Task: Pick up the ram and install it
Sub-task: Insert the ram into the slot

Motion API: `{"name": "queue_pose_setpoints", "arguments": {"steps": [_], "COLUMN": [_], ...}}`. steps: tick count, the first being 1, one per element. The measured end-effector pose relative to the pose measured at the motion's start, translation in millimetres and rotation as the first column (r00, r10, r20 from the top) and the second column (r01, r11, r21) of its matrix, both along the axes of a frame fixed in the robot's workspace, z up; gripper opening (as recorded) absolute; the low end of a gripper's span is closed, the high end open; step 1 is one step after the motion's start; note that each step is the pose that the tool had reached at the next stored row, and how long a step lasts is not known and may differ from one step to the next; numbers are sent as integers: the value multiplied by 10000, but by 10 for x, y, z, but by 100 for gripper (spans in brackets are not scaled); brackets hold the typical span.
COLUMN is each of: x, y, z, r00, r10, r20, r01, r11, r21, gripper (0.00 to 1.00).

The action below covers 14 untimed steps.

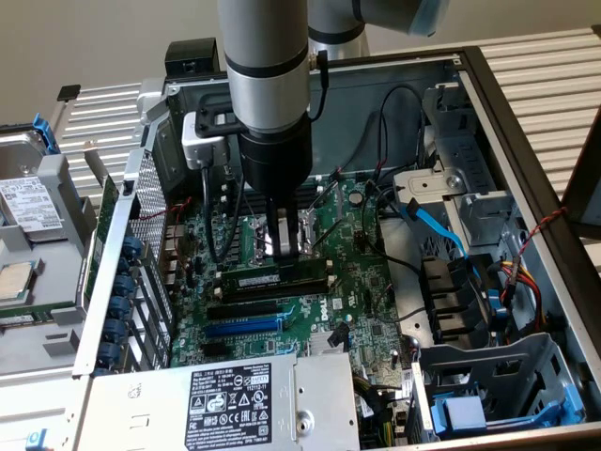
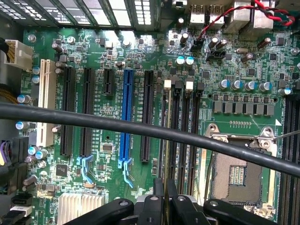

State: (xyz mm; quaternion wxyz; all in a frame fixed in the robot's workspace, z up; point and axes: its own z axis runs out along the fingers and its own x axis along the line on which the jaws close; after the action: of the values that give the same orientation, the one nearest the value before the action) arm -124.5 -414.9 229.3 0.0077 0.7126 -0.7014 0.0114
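The gripper [image 1: 285, 249] is seen low over the motherboard [image 1: 362, 282] inside the open computer case [image 1: 526, 141], its fingers [image 2: 156, 199] drawn close together with only a thin gap between them. In that gap the ram [image 2: 164, 159] is seen edge-on, so it is judged to be pinched by its upper edge near mid-length. In the exterior view the ram [image 1: 254, 279] stands on its long edge at the memory slots [image 2: 181, 154], pale label facing the camera, between the processor socket [image 2: 236, 176] and the blue expansion slot [image 2: 125, 112]. Whether it is fully seated cannot be told, and the white end clips give no clear sign. A black cable [image 2: 93, 119] crosses the wrist view in front of it.

The stick is judged to be light, thin and stiff along its length, yet fragile (chips and edge contacts would not take scraping or twisting); the flat faces are smooth and may slip in a loose pinch. A hold on the two faces at the middle of the top edge is judged best, with the contacts left untouched, so that pressure is spread evenly to both ends.
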Motion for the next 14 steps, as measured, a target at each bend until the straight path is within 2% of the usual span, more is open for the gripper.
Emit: {"name": "queue_pose_setpoints", "arguments": {"steps": [14], "x": [-2], "y": [0], "z": [-13], "r00": [10000], "r10": [0], "r20": [15], "r01": [0], "r11": [10000], "r21": [0], "gripper": [13]}}
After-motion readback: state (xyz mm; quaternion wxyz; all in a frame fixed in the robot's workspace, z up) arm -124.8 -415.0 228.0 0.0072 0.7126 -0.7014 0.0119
